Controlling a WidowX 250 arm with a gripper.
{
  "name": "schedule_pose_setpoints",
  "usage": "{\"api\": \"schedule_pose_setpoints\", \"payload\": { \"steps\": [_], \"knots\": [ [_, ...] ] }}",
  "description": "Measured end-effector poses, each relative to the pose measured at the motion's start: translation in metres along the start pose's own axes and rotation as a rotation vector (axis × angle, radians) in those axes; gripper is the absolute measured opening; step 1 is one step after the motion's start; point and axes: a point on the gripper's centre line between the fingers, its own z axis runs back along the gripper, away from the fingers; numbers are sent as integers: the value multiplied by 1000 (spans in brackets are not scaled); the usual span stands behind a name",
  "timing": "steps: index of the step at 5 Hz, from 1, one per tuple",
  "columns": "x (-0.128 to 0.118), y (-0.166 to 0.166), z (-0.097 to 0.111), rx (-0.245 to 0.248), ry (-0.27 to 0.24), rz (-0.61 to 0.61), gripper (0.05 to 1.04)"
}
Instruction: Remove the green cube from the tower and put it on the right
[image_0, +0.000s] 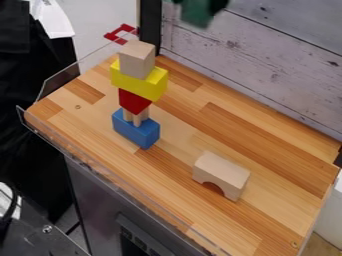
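At the top edge of the camera view, the pincer (200, 5) is clamped on the green cube (195, 18), holding it in the air above the bench (267, 142), before the whitewashed plank wall (280, 65). Both are blurred and partly cut off by the frame.

The tower stands upright toward the bench's left end. From the bottom up come a blue block (135, 131), light wooden pegs (137, 119), a red block (133, 101) narrowing downward, a yellow block (141, 85) and a plain wooden cube (137, 61). Well apart from it, to the lower right, a wooden arch block (222, 171) rests with its cut-out against the bench top.
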Motion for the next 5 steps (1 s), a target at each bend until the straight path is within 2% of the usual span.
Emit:
{"api": "schedule_pose_setpoints", "payload": {
  "steps": [2, 3, 4, 5],
  "knots": [
    [14, -53, -53, -11, 64, -52, 560],
    [20, -68, -80, -20, 111, -53, 560],
    [26, -74, -99, -41, 114, -38, 560],
    [30, -76, -118, -37, 151, -38, 560]
  ]
}}
